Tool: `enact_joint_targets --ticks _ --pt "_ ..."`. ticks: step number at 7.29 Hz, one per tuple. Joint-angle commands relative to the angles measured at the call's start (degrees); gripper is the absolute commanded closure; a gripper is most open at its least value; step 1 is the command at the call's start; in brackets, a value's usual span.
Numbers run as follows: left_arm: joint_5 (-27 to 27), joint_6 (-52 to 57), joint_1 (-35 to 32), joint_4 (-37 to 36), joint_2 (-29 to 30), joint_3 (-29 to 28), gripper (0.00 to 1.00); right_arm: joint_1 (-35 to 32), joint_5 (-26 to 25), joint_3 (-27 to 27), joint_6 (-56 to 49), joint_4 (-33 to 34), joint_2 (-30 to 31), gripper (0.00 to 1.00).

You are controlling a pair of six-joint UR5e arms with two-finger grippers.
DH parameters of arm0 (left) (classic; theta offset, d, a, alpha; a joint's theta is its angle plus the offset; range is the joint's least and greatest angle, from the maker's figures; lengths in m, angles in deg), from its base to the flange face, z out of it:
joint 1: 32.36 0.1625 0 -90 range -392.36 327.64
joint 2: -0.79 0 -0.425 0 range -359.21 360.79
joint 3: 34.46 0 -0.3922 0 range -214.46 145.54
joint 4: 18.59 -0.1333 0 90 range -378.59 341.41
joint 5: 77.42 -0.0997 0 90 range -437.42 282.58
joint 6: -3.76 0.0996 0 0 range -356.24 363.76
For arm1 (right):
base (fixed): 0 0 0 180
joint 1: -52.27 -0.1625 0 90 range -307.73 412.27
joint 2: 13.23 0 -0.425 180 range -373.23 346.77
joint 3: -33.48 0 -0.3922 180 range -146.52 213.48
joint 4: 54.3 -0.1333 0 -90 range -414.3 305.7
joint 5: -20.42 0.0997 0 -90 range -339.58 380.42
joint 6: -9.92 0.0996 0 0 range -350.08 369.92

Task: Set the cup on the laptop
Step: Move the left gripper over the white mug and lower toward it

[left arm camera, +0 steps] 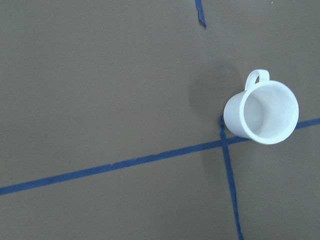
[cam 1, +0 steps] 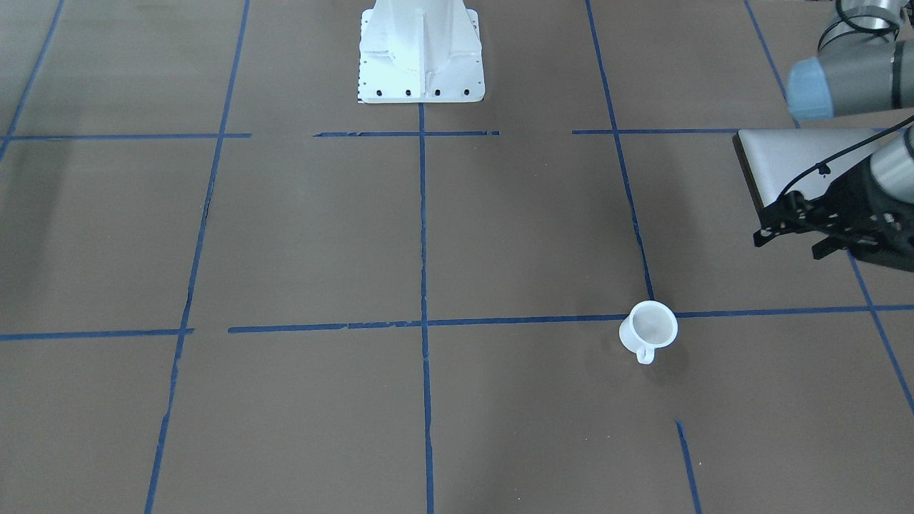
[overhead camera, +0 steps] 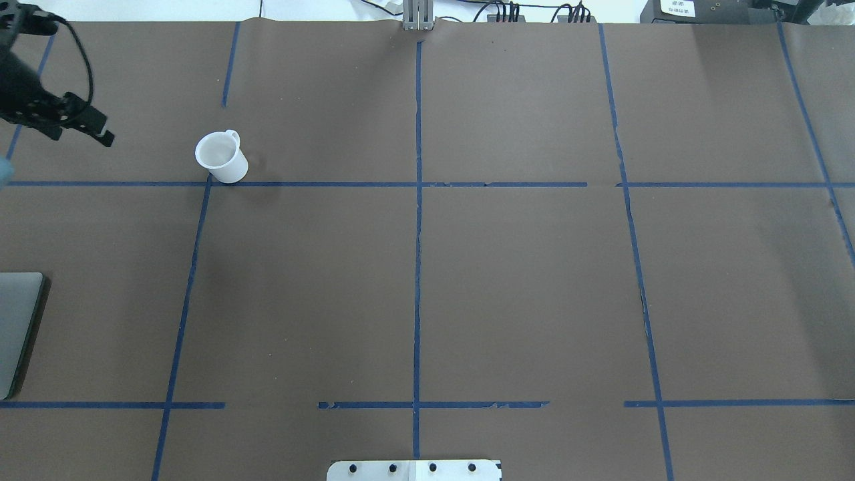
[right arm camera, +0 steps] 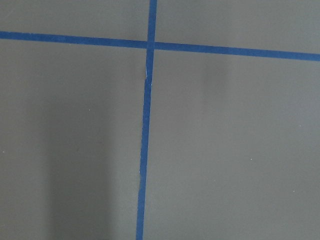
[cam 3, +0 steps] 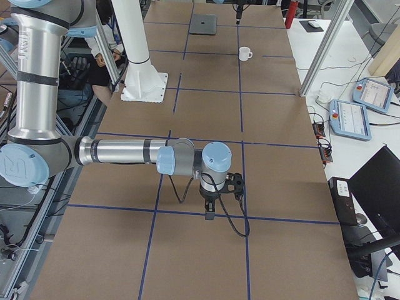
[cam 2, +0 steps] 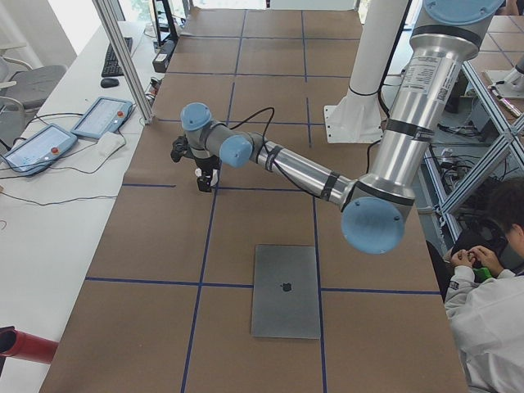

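Observation:
The small white cup (cam 1: 650, 328) stands upright on the brown table, its handle pointing away from the robot. It also shows in the overhead view (overhead camera: 220, 157), the left wrist view (left arm camera: 262, 111) and, far off, the exterior right view (cam 3: 245, 54). The closed silver-grey laptop (cam 2: 286, 291) lies flat at the table's left end (cam 1: 785, 160) (overhead camera: 17, 327). My left gripper (cam 1: 789, 246) (overhead camera: 81, 130) hangs open and empty above the table, apart from the cup, toward the laptop side. My right gripper (cam 3: 209, 209) hangs over the far right of the table; it is empty, but I cannot tell whether it is open or closed.
The white robot base (cam 1: 421, 53) stands at the table's robot-side edge. Blue tape lines (overhead camera: 417, 234) grid the brown surface. Teach pendants (cam 2: 102, 117) lie on the side bench. A seated person (cam 2: 491, 270) is beside the table.

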Motion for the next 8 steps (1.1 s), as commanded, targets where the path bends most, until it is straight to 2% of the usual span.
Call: enact_joint_targets --ticks 1,2,4,8 --pt "-1.72 -4.4 4.01 0.67 9.34 -8.91 0.01 0.0 0.0 0.0 0.0 -0.02 -0.01 0.0" --pt "-1.98 -4.5 4.55 2.33 13.03 -13.81 0.03 0.0 0.0 0.0 0.0 -0.02 -0.01 0.0" --pt "-6.8 -11.32 8.05 12.92 18.84 -26.02 0.04 0.0 0.0 0.0 0.0 -0.02 -0.01 0.0" --pt "-7.69 -11.79 9.82 18.06 20.27 -32.13 0.1 0.0 0.0 0.0 0.0 -0.02 0.07 0.0"
